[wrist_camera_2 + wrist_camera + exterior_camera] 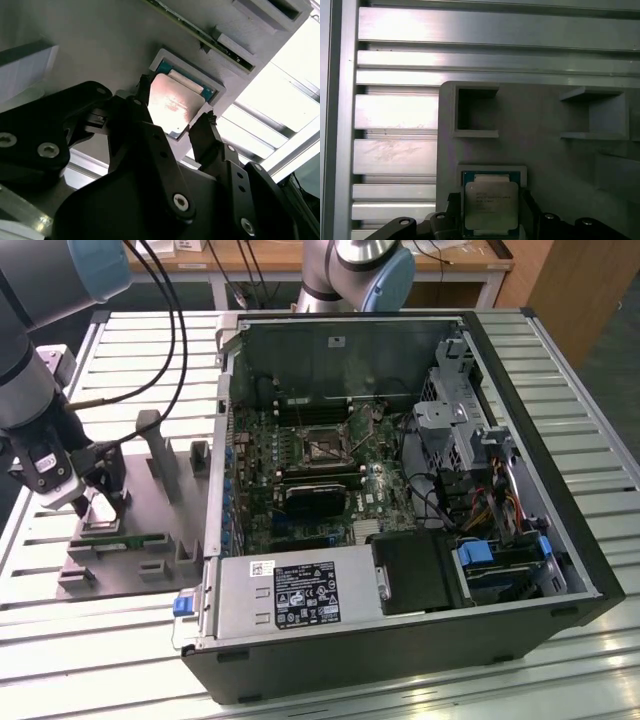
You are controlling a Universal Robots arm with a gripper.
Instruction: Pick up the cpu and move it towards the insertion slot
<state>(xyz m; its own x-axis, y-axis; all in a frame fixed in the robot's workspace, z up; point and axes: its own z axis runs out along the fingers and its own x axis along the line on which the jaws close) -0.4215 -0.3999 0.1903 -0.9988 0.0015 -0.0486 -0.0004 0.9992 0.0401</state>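
Status: end effector (102, 507) low over grey fixture (130, 560) on slatted tabletop (120, 640), at exterior view's left. Fingers (202, 132) parted, open on either side of cpu (491, 205). Location of cpu: fixture's square recess, silvery top up. Insertion slot (325, 445) well apart, inside open computer case (400, 660).

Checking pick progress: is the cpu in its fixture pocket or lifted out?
In. Both wrist views show the cpu lying flat inside the square raised rim of the grey fixture.
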